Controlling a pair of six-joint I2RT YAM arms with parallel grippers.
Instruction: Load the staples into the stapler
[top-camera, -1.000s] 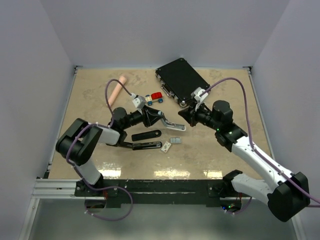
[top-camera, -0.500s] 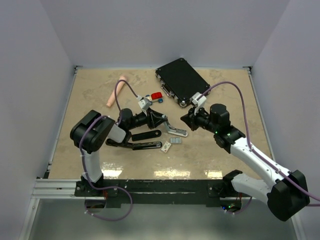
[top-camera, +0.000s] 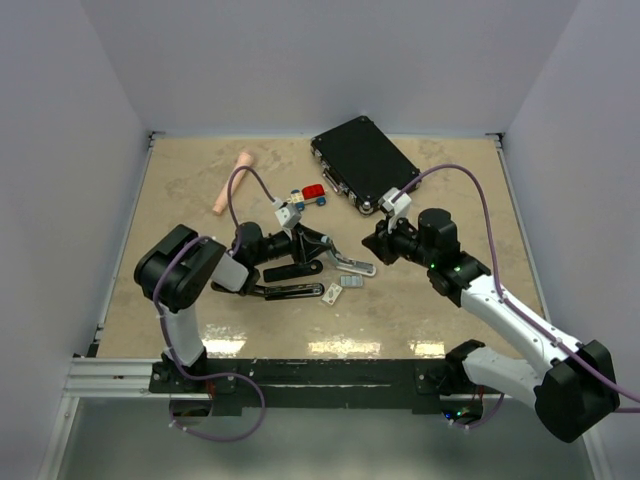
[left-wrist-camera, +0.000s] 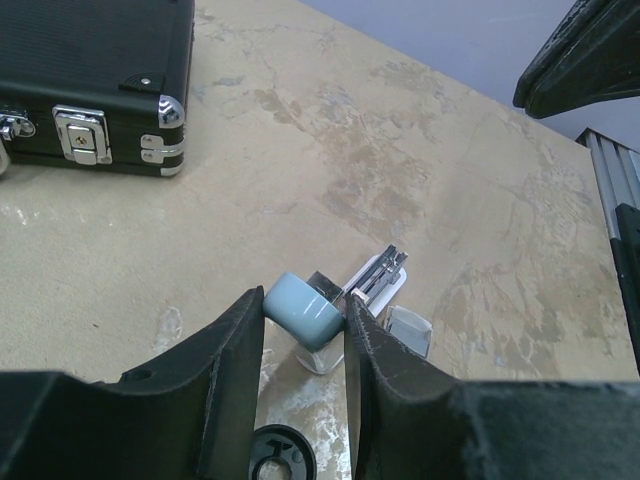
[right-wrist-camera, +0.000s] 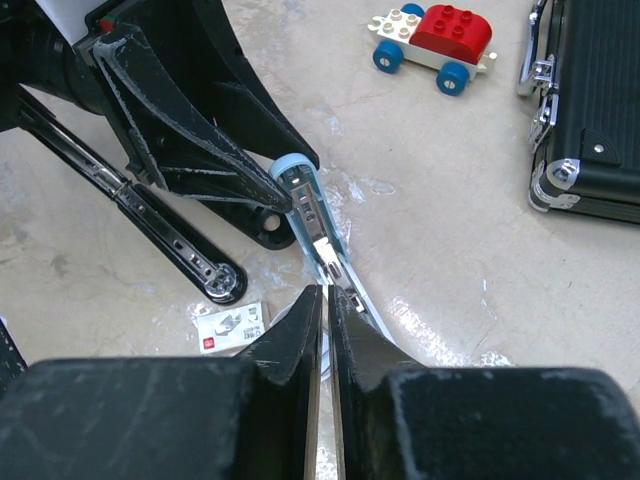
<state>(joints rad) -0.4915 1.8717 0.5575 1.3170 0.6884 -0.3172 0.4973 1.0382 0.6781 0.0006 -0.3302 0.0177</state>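
Observation:
The stapler lies opened out: its pale base rests on the table, and its metal top arm with a pale-blue end cap slants over it. My left gripper is shut on that blue cap. The arm's open channel runs toward my right gripper, whose jaws are pressed almost together just over the channel's free end, with nothing visibly held. The staples lie flat on the table beside a small white box.
A black case with metal latches lies at the back right. A red and white toy car stands behind the left gripper. A pink cylinder lies at the back left. Two black bars lie by the base.
My left wrist has turned and sunk a little with the stapler's top arm in it. My right gripper has shifted slightly down and right toward the arm's free end.

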